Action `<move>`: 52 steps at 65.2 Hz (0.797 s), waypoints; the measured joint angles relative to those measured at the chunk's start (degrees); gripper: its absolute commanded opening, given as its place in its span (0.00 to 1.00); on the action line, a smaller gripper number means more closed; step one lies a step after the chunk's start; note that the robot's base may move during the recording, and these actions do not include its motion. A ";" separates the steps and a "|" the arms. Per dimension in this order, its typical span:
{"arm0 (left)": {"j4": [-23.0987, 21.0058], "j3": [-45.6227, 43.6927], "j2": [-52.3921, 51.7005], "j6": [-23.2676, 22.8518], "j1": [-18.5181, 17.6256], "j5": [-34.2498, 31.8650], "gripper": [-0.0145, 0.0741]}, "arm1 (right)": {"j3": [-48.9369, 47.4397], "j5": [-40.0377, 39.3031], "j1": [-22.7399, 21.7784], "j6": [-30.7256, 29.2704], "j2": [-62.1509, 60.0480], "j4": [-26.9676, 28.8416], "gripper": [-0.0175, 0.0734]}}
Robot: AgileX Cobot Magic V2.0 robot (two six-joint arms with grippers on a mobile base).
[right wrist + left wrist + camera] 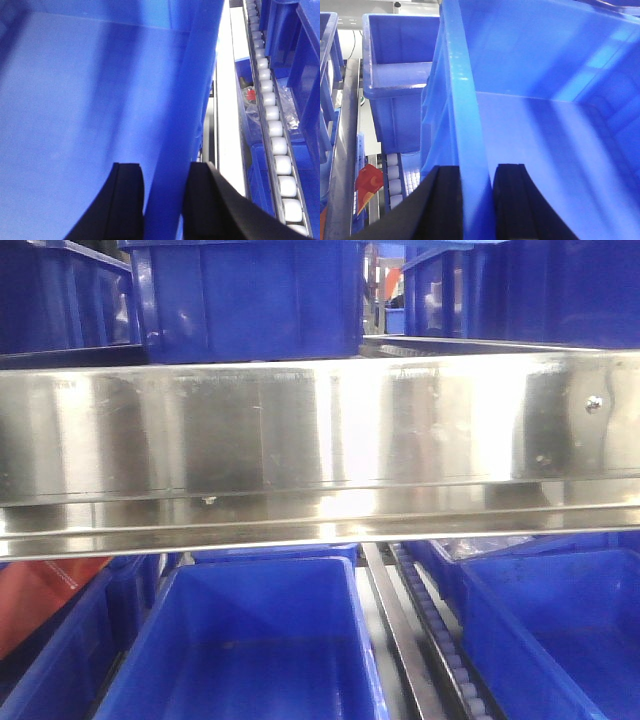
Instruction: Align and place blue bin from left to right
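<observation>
The left hand (477,172) grips a wall of the blue bin (545,130) between its 2 fingers. The right hand (164,171) grips another wall.

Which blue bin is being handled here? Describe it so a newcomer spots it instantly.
Below the wide steel shelf beam, look left of the white roller track: the blue bin sits there, open and empty. Unlike its neighbours, its side walls are pinched by the left gripper and right gripper.

blue bin (465,125): near end cut off by frame's bottom edge
upper bins (250,300): bases hidden behind steel rail (320,430)
red item (250,94): too small to identify
</observation>
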 measured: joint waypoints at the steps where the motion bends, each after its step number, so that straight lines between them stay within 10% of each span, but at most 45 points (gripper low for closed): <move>1: 0.00 0.00 0.00 0.00 0.00 0.00 0.04 | 0.00 0.00 0.00 0.00 0.00 0.00 0.12; 52: 0.84 0.00 0.12 0.00 0.00 1.37 0.04 | 0.00 -0.95 -0.07 0.00 0.00 1.39 0.12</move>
